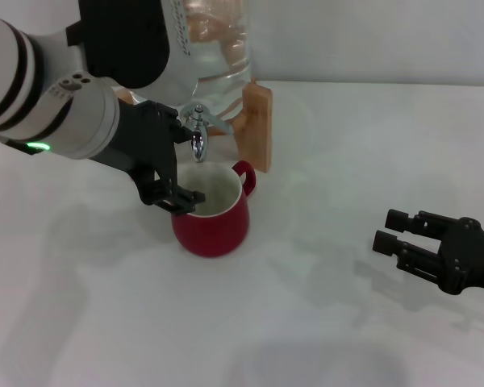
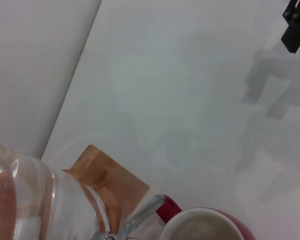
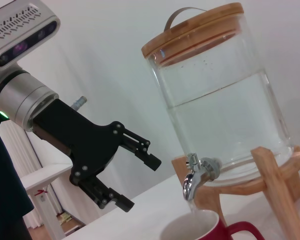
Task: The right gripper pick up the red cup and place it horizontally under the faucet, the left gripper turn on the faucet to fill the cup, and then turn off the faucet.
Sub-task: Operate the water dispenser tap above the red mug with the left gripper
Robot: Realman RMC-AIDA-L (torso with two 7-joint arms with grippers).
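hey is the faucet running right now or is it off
Running. In the right wrist view a thin stream falls from the faucet spout into the red cup standing below it.

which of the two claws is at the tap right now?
The left gripper: open, beside the faucet above the red cup. The right gripper hangs open, well away over bare table.

the red cup point(image 1: 212, 211) stands upright under the faucet point(image 1: 198, 133). the left gripper point(image 1: 180, 169) hovers beside it, fingers spread, clear of the rim. the right gripper point(image 1: 389, 230) waits well apart.
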